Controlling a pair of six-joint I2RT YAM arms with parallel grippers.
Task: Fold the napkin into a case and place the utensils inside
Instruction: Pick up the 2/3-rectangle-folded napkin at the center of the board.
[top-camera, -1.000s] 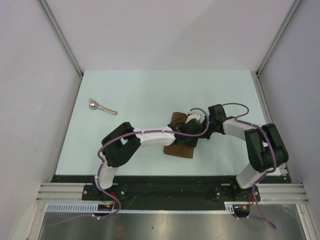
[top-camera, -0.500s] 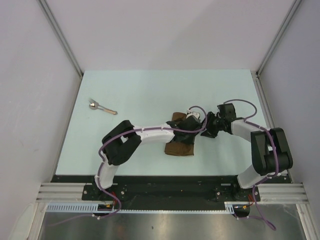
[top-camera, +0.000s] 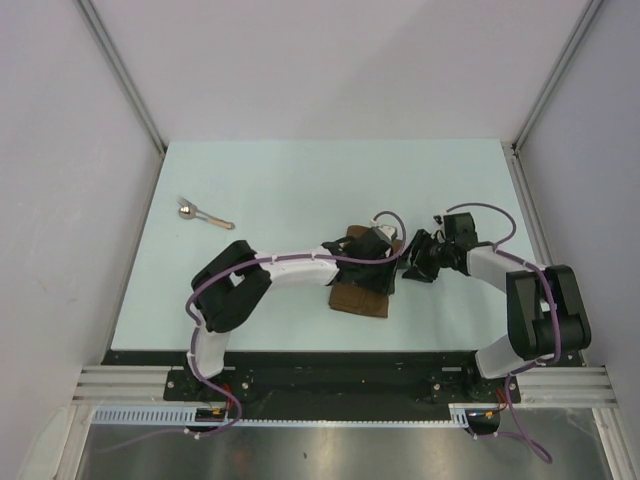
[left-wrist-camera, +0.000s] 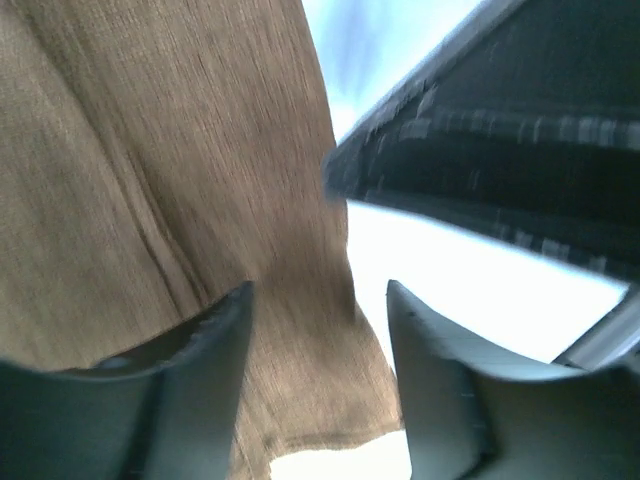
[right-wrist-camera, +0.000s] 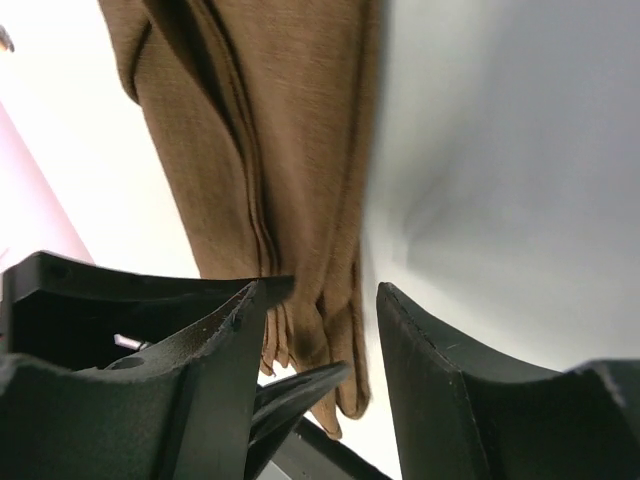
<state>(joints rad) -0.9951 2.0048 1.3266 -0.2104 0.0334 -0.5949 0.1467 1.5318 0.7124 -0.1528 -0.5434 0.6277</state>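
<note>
Rightward withdrawal of the right pincer (right-wrist-camera: 320, 300) from the folded napkin (top-camera: 355, 298) at frame centre; its jaws now stand apart, gripping nothing. Left pincer (left-wrist-camera: 320, 310) hovers over the napkin's right edge, jaws likewise parted. Utensils (top-camera: 203, 214) lie upper left on the surface (top-camera: 300, 180), close together.

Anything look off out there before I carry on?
Nothing looks spilled or torn. The napkin is folded into a strip but lies at a slant, and in the right wrist view its layers fan apart at one end. The utensils lie far to its left, not yet inside.
</note>
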